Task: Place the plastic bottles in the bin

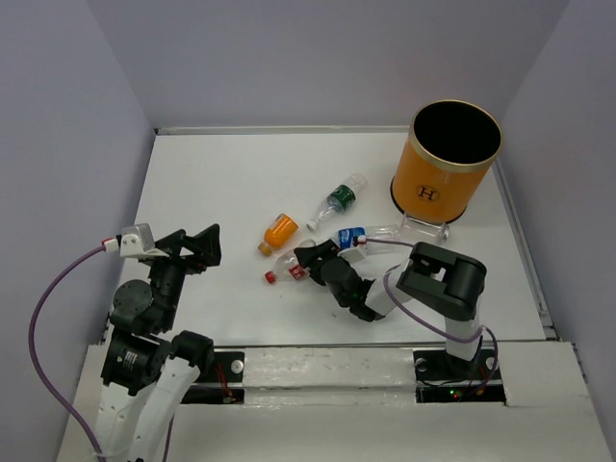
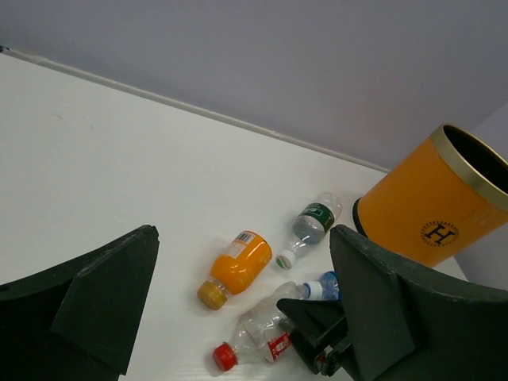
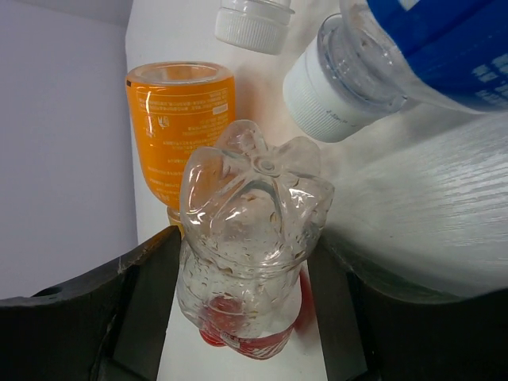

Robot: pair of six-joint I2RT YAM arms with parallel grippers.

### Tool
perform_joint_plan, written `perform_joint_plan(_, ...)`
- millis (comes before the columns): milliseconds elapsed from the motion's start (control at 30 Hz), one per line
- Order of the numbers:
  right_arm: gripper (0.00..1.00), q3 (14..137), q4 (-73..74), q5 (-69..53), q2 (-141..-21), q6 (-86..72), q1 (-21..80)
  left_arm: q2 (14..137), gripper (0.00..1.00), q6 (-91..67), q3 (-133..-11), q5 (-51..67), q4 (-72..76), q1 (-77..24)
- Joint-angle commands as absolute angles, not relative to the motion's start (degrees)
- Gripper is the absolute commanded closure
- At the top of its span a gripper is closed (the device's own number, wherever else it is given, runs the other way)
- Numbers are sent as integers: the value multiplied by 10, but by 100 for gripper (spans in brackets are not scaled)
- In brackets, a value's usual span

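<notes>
Several plastic bottles lie mid-table. A clear one with a red cap and red label sits between the fingers of my right gripper, which press its two sides. An orange-filled bottle lies just beyond it. Next to my right gripper is a blue-labelled bottle, and a green-labelled one lies farther back. The orange bin stands upright at the back right. My left gripper hangs open at the left, holding nothing.
Another clear bottle lies against the front of the bin's base. Grey walls rise around the table at the left, back and right. A purple cable loops off the left arm.
</notes>
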State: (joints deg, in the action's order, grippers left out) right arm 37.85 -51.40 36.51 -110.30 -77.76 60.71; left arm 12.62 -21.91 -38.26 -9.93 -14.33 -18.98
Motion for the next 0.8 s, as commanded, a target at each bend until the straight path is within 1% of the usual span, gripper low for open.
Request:
perform_joint_plan(0, 50, 333, -539, 385, -1064, -737, 604, 135, 1, -209, -381, -94, -111, -184)
perform_joint_plan(33, 52, 325, -530, 383, -1051, -729, 604, 136, 1, -208, -381, -92, -109, -184)
perform_joint_plan(67, 56, 320, -520, 382, -1036, -722, 613, 135, 1, -209, -381, -92, -109, -183)
perform_joint_plan(200, 57, 341, -412, 353, -938, -632, 638, 135, 1, -208, -381, -88, -106, -182)
perform_joint_plan(233, 57, 355, -345, 350, -891, -584, 643, 136, 1, -208, -380, -86, -106, -182)
perform_joint_plan(300, 59, 396, -295, 359, -840, -511, 649, 139, 1, -208, -380, -84, -105, -182)
perform_joint_plan(333, 60, 409, -288, 359, -789, -474, 649, 141, 1, -208, -379, -82, -105, -181)
perform_joint_plan(400, 62, 428, -282, 387, -740, -402, 649, 146, 1, -208, -379, -78, -102, -178)
perform_joint_plan(433, 63, 441, -281, 391, -701, -309, 639, 150, 1, -207, -377, -74, -100, -174)
perform_joint_plan(467, 63, 475, -280, 414, -686, -262, 634, 152, 1, -208, -377, -73, -100, -173)
perform_joint_plan(500, 63, 495, -275, 428, -675, -173, 623, 155, 1, -207, -377, -71, -100, -172)
perform_joint_plan(600, 63, 588, -221, 445, -657, -66, 538, 165, 1, -207, -376, -65, -97, -169)
perform_joint_plan(633, 63, 608, -217, 441, -656, -38, 480, 176, 1, -206, -375, -55, -96, -167)
perform_joint_plan(767, 63, 702, -215, 496, -686, 100, 378, 216, 1, -200, -373, -19, -92, -166)
